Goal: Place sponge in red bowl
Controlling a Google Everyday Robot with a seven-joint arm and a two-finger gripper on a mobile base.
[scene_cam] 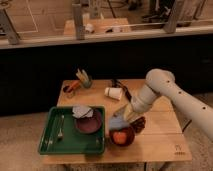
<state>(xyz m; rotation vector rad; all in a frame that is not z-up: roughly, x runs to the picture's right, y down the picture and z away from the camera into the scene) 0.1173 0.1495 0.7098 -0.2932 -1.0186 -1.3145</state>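
My gripper (124,120) hangs at the end of the white arm, over the middle of the wooden table (160,142). It is starting to open on a pale blue sponge (116,123). The sponge hangs just above the back rim of a red bowl (122,140) near the table's front edge. Something orange lies in that bowl. A darker maroon bowl (88,123) sits in the green tray (52,145) to the left.
The tray also holds a fork (60,127) and a crumpled white thing (80,110). A white cup (113,93) lies on its side at the back. A small holder (83,78) and an orange item (70,87) stand at the back left. A dark item (138,123) lies right of the gripper.
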